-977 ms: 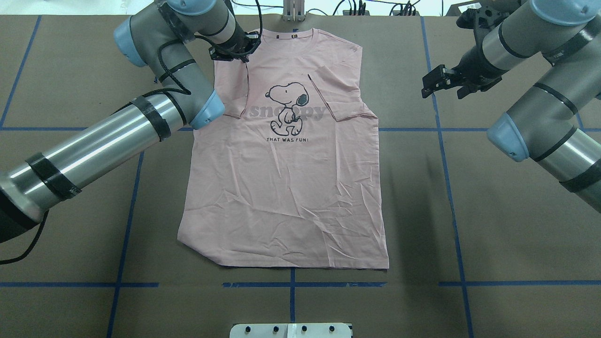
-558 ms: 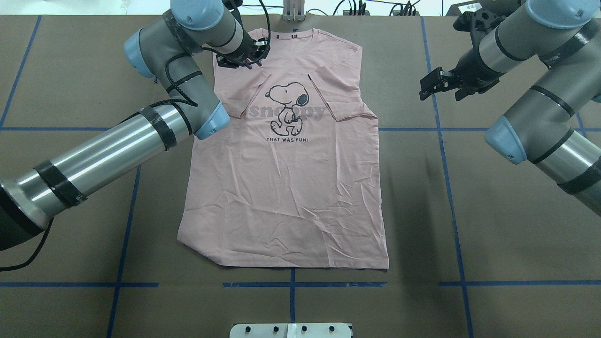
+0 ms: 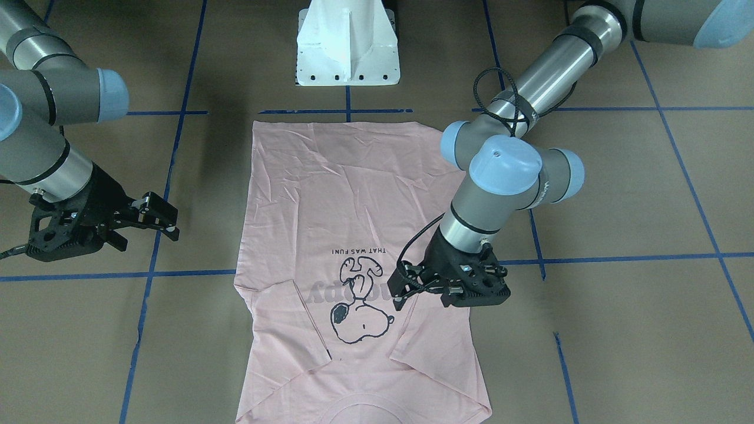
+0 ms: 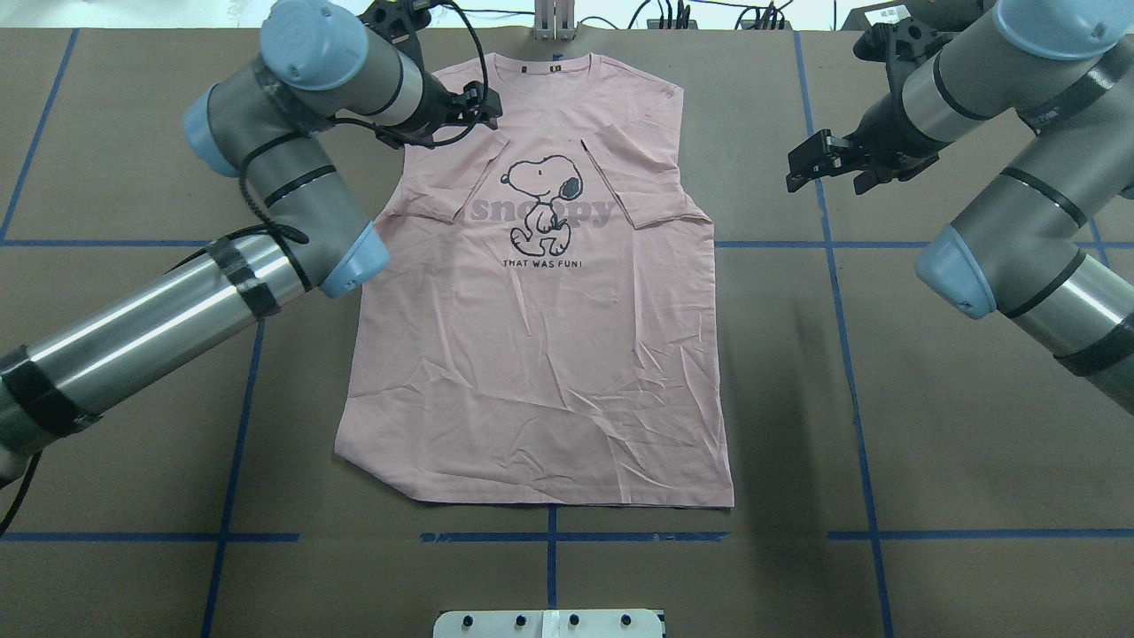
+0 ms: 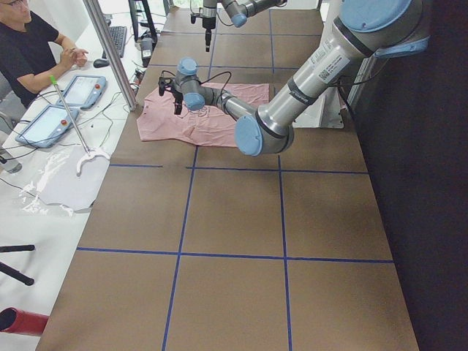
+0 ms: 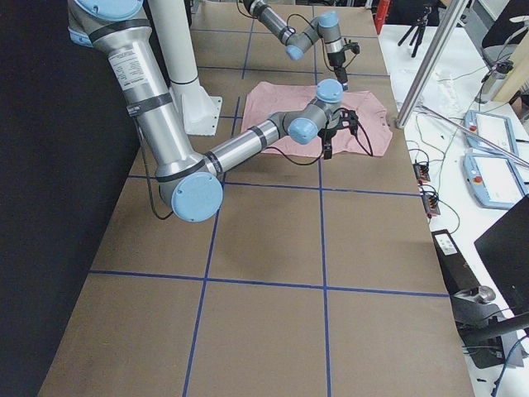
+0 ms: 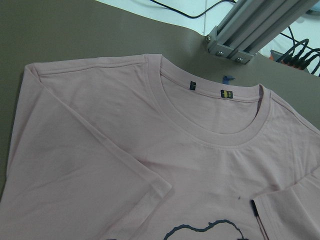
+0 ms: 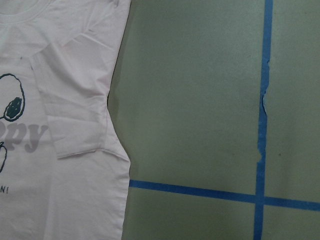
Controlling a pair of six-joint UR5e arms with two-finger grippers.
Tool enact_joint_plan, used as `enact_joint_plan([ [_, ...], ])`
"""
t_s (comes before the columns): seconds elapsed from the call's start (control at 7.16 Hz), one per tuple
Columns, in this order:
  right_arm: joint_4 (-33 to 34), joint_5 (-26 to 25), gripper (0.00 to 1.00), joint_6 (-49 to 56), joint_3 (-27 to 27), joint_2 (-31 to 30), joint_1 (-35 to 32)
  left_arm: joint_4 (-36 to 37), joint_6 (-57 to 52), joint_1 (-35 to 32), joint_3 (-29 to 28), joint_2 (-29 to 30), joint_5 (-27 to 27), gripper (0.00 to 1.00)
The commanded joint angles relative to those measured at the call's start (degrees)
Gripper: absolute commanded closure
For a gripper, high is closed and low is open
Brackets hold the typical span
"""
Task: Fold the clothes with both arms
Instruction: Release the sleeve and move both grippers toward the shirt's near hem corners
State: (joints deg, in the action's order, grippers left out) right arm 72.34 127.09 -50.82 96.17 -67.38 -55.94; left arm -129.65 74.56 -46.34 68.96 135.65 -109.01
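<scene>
On the left: left arm [image 4: 151,315] stretched across the counter [image 4: 886,425], ending in the left claw [image 4: 483,102]. Raised over the left shoulder area of the T-shirt [image 4: 540,354], near the collar. Jaws apart by the look of the front-facing view, with no cloth pinched between.

In the middle: T-shirt flat on the counter, print up, collar away from the robot, hem nearest it. Left sleeve [image 4: 438,182] and right sleeve [image 4: 642,177] both turned inward over the chest, leaving the grey lettering uncovered between them. Creased across the lower half. Near-left hem corner cut off at a slant, perhaps tucked under.

On the right: right claw [image 4: 791,173] off the cloth, beside the right shoulder edge, above bare counter. Jaws spread and empty. Right arm [image 4: 1036,190] behind it.

Judging from that: sleeves done, body folds yet to come.

Dangers from here:
- Pinching only the top layer at the shoulders and dragging it off the back layer.
- Lifting with the two claws at unequal height or pace, skewing the fold line.
- Brushing a tucked sleeve with a finger or a loose cable on the way down, flipping it open.
- Pressing the creases and the slanted hem corner into the fold, leaving a lopsided bundle.
</scene>
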Motion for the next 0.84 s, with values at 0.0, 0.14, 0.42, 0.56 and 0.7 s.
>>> enact_joint_plan([
  [0.0,0.1,-4.5,0.0,-11.0,9.7,-4.9,4.8,9.2,-4.5,2.5,16.5,-9.1,-0.2,0.0],
  [0.14,0.2,-7.0,0.0,-14.9,13.9,-7.6,9.1,18.1,-6.8,5.1,25.9,-13.1,0.3,0.0],
  [0.42,0.3,-17.4,0.0,-32.4,21.6,-11.8,22.9,20.9,-6.9,6.6,38.1,-23.4,0.6,0.0],
  [0.56,0.4,-21.8,0.0,-37.5,22.1,-13.3,29.3,20.9,-6.9,6.5,39.1,-24.4,0.6,0.0],
  [0.7,0.7,-26.8,0.0,-38.3,22.2,-14.2,34.1,20.9,-6.9,6.6,38.9,-24.3,0.5,0.0],
])
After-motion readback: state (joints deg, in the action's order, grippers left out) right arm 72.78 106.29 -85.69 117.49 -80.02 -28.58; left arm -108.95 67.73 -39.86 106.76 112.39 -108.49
